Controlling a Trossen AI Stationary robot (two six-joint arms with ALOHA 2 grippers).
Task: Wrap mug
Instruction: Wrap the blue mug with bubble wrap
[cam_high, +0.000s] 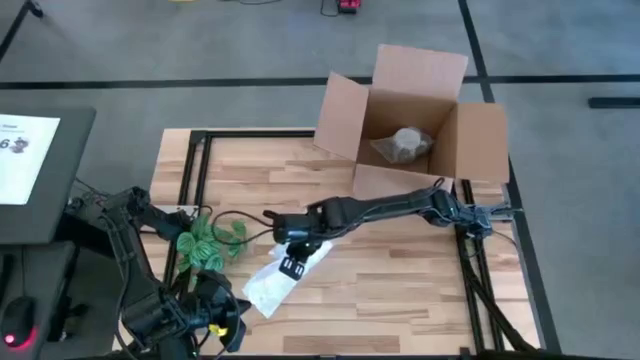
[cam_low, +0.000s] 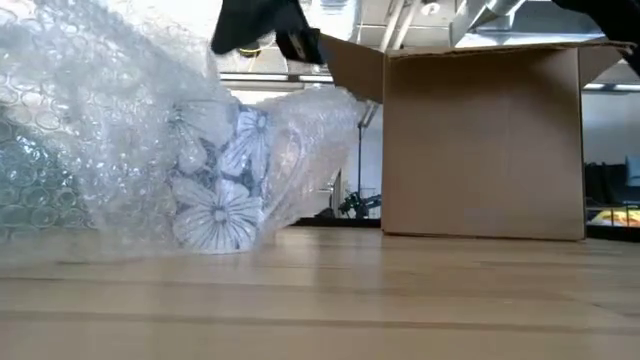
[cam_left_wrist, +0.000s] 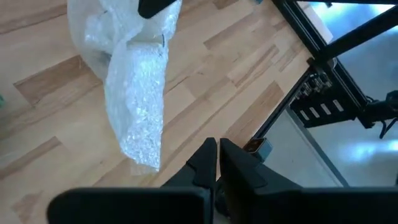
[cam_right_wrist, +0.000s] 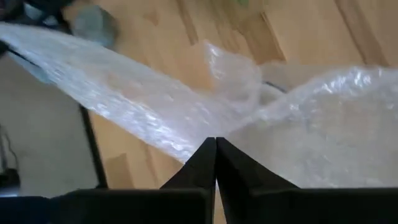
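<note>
The right gripper (cam_high: 292, 243) reaches over the middle of the table (cam_high: 420, 270), above the upper end of the bubble wrap (cam_high: 280, 275). In the right wrist view its fingers (cam_right_wrist: 202, 163) are pressed together with a fold of the wrap (cam_right_wrist: 186, 118) bunched at their tips, so it appears to pinch the sheet, though the contact itself is hard to make out. In the low view only the dark underside of this gripper (cam_low: 265, 28) shows, cut off by the frame's top.

The mug (cam_low: 222, 175) stands on the table inside the wrap (cam_low: 110, 130), seen only from the low view: a pale cup with drawn flowers, blurred by the plastic over it. Its handle and rim are hidden. From above, the wrap covers it completely and no mug can be picked out.

The left gripper (cam_high: 222, 322) waits at the near left corner of the table, apart from the wrap. In its own wrist view its fingers (cam_left_wrist: 205, 163) are closed with nothing between them, and the wrap (cam_left_wrist: 137, 93) hangs ahead of them.

A green bundle (cam_high: 205, 243) lies left of the wrap, partly behind the left arm. The open box (cam_high: 410, 125) sits at the far edge, holding a wrapped lump (cam_high: 403, 145) whose contents cannot be told. In the low view the box (cam_low: 480, 140) blocks much of the room behind.
</note>
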